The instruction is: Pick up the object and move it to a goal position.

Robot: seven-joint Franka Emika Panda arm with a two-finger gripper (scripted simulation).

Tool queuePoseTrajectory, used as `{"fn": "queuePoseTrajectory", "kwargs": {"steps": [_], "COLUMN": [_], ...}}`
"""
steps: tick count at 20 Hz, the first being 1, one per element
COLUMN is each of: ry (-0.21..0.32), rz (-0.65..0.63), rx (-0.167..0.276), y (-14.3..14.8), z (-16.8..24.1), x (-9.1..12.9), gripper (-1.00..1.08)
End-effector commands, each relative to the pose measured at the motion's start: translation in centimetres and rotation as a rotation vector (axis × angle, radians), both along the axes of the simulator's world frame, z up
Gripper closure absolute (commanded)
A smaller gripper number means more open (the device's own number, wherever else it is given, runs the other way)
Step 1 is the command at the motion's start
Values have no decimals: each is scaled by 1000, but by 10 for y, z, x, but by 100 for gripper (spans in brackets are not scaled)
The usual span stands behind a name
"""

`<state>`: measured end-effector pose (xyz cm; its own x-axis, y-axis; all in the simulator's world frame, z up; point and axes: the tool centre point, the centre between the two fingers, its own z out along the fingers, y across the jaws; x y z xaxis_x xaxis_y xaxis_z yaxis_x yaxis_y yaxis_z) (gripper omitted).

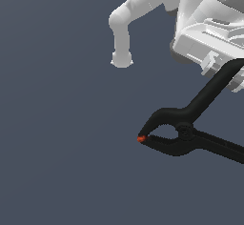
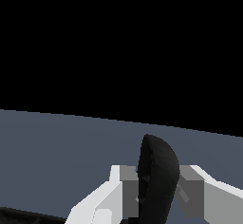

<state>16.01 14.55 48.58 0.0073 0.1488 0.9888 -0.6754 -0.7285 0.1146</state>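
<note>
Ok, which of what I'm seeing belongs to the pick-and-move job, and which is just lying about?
Part of the job:
- spring clamp, black with an orange-red tip
- gripper, its jaws closed on one clamp handle

Just lying about:
- nothing else; only the bare grey floor and the arm's white body

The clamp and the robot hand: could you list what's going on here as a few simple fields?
object: black clamp with an orange-red tip at its closed jaws
gripper: white gripper, fingers shut on one clamp handle
grasp point: upper handle, near its far end
clamp tip: points toward the exterior view's left
other handle: free, runs off the exterior view's right edge
surface: plain grey-blue floor
lifted or resting: cannot tell
</note>
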Motion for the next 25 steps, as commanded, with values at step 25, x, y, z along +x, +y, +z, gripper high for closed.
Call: {"fn": "queuePoseTrajectory", "kwargs": {"steps": [25], "ry": [-393], "rz": [-113], "rx": [-129], "y": [71], "z": [48], "x": [-75], "gripper": [108]}}
